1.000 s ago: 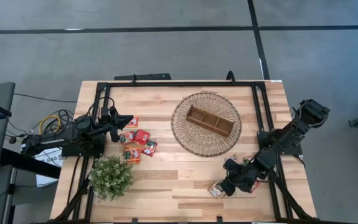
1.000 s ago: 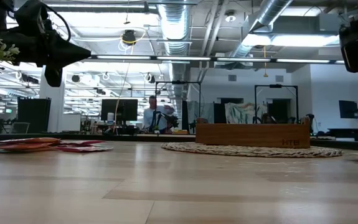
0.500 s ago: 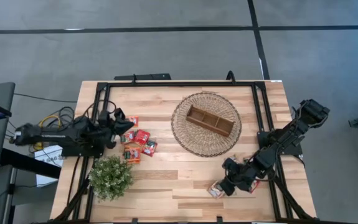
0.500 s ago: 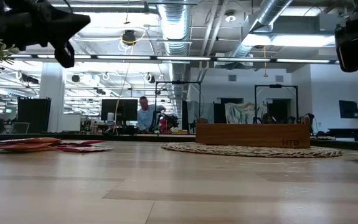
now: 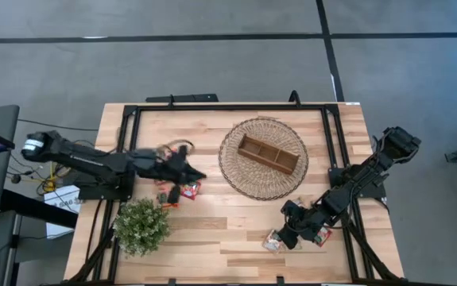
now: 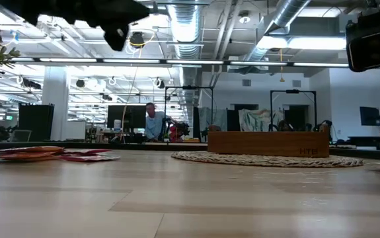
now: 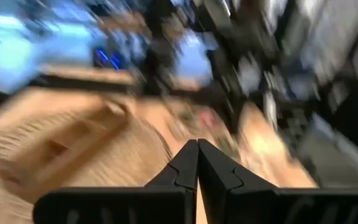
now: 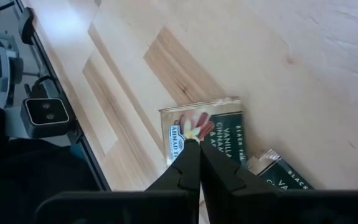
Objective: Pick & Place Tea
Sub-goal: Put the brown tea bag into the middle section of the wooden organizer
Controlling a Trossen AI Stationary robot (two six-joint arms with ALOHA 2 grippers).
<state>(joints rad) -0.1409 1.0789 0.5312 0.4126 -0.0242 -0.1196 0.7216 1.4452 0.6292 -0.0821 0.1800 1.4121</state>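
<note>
Tea sachets, small red-orange squares (image 5: 182, 191), unpicked; left gripper (image 5: 199, 175) and right gripper (image 5: 274, 237) clenched, empty; next: open, grasp.

Your left wrist view is smeared by motion: the woven mat (image 7: 73, 155) and wooden tray (image 7: 60, 140) are only blurs. The left arm (image 5: 109, 161) covers part of the tea sachets (image 5: 188, 189). The second green sachet (image 8: 278, 177) runs off the right wrist picture's edge.

Below my right gripper (image 8: 194, 146) I count two green-and-white sachets (image 8: 207, 134) — beyond my left gripper (image 5: 199, 174), one tray (image 5: 269, 154), one mat (image 5: 244, 176); beside my left arm, one plant (image 5: 141, 226).
</note>
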